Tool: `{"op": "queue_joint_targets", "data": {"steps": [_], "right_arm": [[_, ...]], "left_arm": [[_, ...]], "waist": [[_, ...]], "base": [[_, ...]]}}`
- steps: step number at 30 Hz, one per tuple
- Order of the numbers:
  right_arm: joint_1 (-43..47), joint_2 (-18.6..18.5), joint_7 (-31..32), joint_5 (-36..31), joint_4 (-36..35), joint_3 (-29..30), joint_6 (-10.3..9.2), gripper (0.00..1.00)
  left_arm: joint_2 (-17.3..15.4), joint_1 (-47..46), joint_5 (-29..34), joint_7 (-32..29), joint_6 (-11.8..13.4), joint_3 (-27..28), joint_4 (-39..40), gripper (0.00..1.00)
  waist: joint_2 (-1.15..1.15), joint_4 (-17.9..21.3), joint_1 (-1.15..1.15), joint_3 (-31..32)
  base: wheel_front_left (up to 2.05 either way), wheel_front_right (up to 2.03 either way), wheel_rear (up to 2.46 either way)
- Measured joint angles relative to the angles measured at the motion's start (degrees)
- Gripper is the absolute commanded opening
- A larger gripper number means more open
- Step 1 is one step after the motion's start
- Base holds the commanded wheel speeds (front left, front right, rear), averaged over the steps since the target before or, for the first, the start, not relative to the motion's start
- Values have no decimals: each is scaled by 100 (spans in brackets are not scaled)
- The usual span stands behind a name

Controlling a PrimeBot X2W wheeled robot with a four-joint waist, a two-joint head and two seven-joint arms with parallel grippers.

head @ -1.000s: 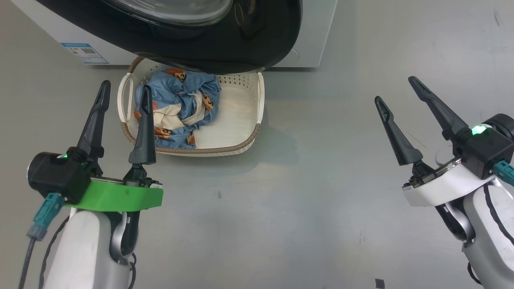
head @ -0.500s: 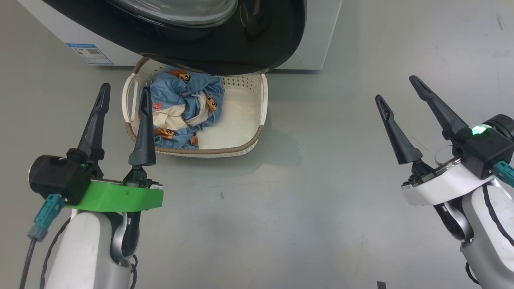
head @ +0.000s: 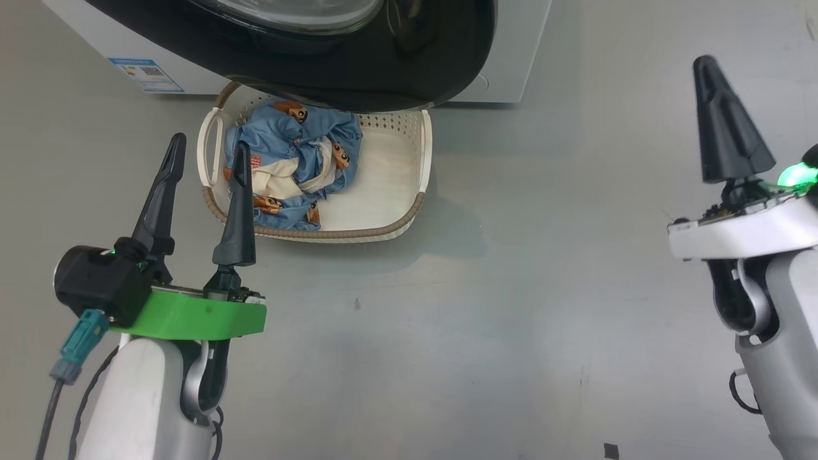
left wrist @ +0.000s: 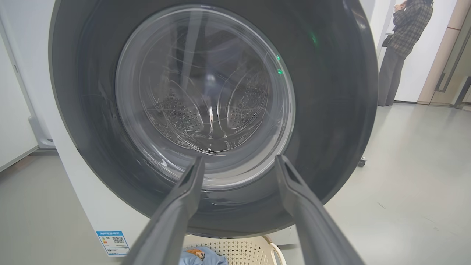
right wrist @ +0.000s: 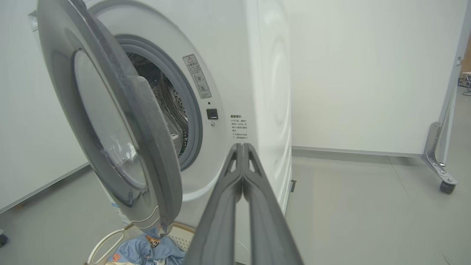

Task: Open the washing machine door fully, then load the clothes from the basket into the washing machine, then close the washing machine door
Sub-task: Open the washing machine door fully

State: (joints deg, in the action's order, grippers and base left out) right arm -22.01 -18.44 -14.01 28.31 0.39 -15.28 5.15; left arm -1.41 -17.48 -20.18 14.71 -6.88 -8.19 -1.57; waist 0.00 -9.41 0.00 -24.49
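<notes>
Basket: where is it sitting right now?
In the head view the basket sits on the floor, upper left of centre, partly under the washing machine door and just ahead of the left claw.

Test lab: wheeled partition point(right wrist: 368, 73), washing machine point(right wrist: 266, 66)

The head camera looks steeply down at the floor point(head: 511, 287), the basket point(head: 423, 160) near the frame's top under the overhanging washing machine door point(head: 383, 76). The left wrist camera sits low and close, squarely facing the door's glass along the left tool point(left wrist: 240, 159). The right wrist camera looks from farther to the side, along the right tool point(right wrist: 241, 145), at the door's edge and drum opening point(right wrist: 162, 92). All three share door and basket.
</notes>
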Motion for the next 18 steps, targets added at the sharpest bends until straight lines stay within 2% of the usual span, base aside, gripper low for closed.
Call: {"op": "queue_joint_targets", "data": {"steps": [6,11,18], "right_arm": [[-491,222,-24,776,-81,365,33,0],[-861,264,60,1228,-110,527,83,0],[-1324,645,361,2348,-3,806,108,0]], "left_arm": [[0,-12,-120,0,0,-41,14,100],[0,-18,-204,0,0,-115,14,100],[-1,-21,-252,0,0,-189,8,100]], "waist": [[0,-54,0,-116],[0,-136,0,-179],[0,-232,0,-223]], "base": [[0,0,0],[0,0,0],[0,0,0]]}}
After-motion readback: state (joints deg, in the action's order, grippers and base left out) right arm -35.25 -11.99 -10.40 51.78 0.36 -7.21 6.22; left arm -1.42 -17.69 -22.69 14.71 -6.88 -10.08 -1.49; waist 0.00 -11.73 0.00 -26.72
